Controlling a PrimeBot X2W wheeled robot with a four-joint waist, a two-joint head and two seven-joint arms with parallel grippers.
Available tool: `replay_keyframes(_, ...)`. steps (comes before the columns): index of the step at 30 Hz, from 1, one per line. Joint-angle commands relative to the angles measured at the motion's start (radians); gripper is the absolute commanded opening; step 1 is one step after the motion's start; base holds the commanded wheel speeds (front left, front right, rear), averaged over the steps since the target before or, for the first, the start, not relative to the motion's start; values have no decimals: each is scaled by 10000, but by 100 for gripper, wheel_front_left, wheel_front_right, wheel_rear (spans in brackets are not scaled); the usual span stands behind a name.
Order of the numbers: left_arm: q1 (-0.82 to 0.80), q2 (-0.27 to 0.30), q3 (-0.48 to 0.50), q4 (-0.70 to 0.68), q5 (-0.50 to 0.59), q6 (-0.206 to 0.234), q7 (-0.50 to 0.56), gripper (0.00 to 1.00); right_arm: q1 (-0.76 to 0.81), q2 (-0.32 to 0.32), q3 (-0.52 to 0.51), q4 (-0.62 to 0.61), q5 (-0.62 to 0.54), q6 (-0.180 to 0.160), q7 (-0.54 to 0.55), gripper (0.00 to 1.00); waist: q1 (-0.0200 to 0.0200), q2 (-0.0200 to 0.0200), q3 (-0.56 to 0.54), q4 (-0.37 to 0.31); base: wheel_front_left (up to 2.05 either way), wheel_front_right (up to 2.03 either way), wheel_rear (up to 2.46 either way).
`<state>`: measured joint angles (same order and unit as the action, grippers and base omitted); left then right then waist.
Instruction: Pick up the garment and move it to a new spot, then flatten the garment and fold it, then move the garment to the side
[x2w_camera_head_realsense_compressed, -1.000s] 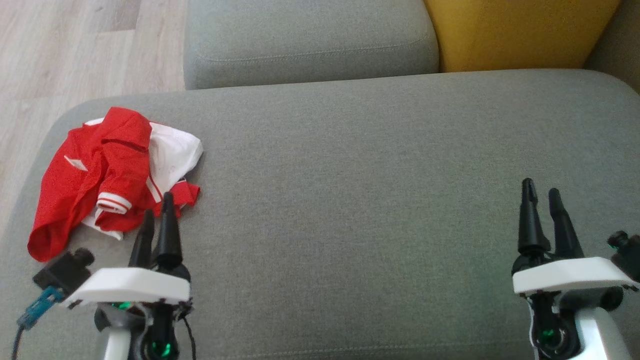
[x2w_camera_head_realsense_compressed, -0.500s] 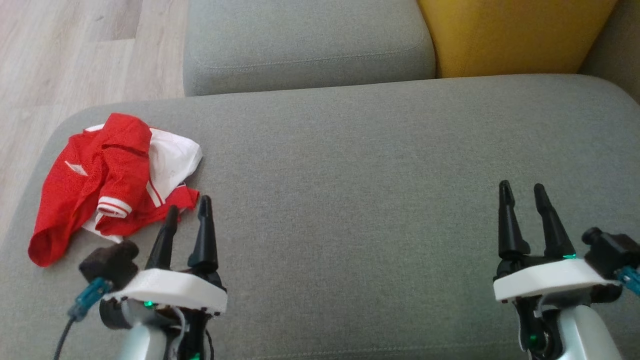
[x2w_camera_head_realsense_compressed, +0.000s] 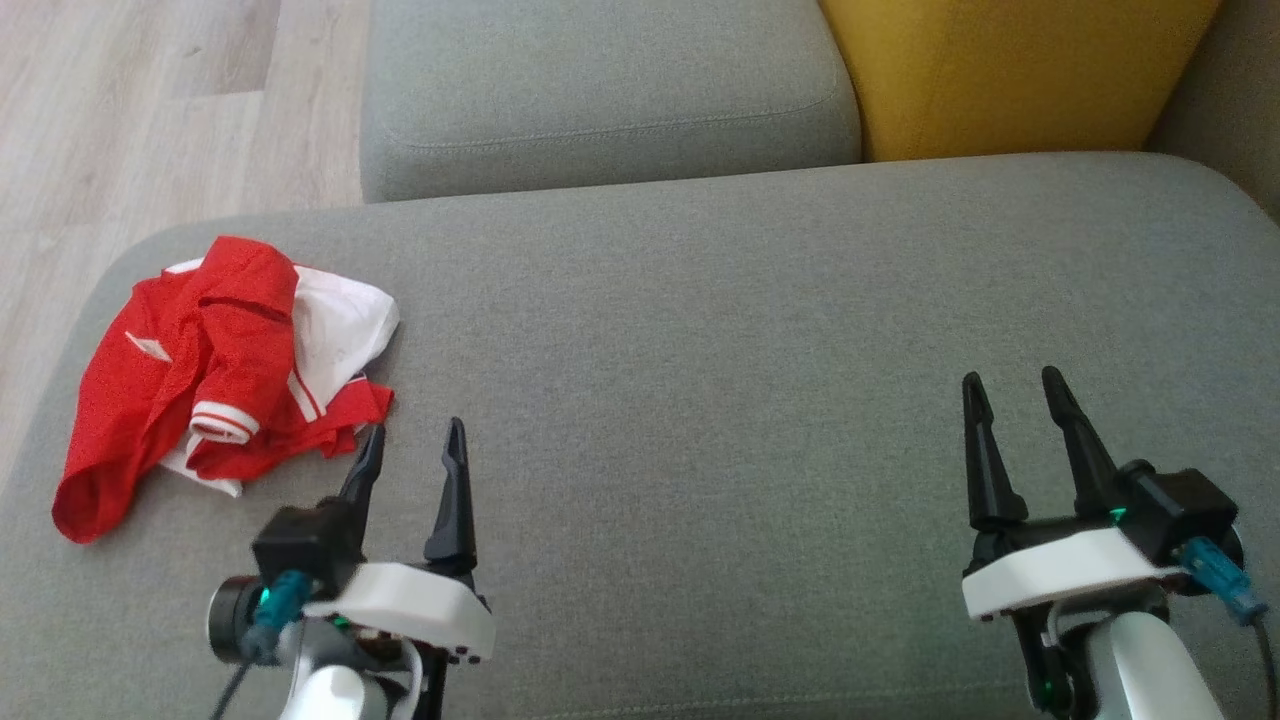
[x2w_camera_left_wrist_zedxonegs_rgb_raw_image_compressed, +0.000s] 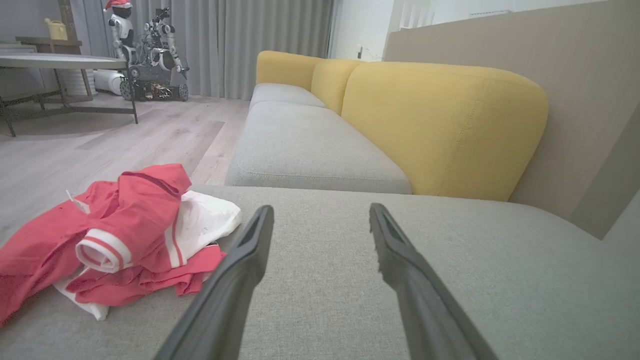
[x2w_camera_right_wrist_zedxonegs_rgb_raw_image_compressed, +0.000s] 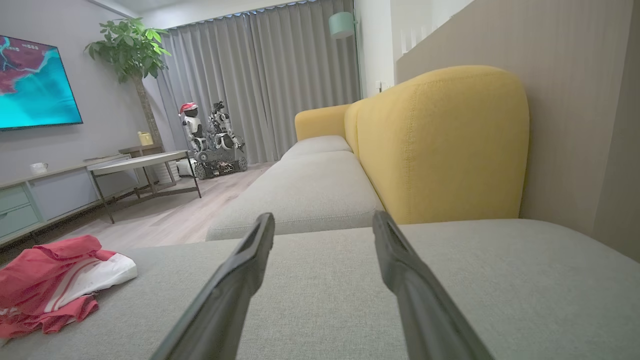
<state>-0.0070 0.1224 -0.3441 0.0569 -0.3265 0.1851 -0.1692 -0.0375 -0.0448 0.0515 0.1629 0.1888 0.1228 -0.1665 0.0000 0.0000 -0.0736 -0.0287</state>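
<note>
- One garment (x2w_camera_head_realsense_compressed: 215, 370) – red with white panels and striped cuffs – lies crumpled in a heap near the left end of the big grey seat cushion (x2w_camera_head_realsense_compressed: 750, 330), close to its rounded corner.
- I have two tools in the head view, each with two dark fingers, and neither has hold of anything.
- The left tool (x2w_camera_head_realsense_compressed: 415, 438) has its fingers spread wide. It sits just right of the garment's near edge, and its left fingertip isn't touching the cloth.
- The right tool (x2w_camera_head_realsense_compressed: 1010, 378) is also spread wide, over bare cushion near the right end, well apart from the garment.
- Two grey cushions in the head view: the one I'm working over and a second grey cushion (x2w_camera_head_realsense_compressed: 600, 90) beyond it.
- One yellow back cushion (x2w_camera_head_realsense_compressed: 1010, 70) stands at the top right, with wooden floor (x2w_camera_head_realsense_compressed: 120, 100) at the top left.
</note>
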Motion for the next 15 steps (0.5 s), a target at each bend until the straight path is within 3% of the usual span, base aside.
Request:
replay_keyframes(1, -696, 187, 64, -321, 380, 210, -150, 100, -638, -91, 218, -386, -465, 62, -170, 100, 0, 0, -21, -8, 0, 0, 0)
replay_keyframes(9, -664, 42, -16, -291, 630, 993, -384, 100, -665, -89, 358, -703, -1577, 67, -406, 100, 0, 0, -89, 20, 0, 0, 0)
replay_keyframes(15, -328, -418, 763, -38, 43, 562, -560, 100, -538, -53, 78, -532, -1069, 71, -583, 100, 0, 0, -134, 48, 0, 0, 0)
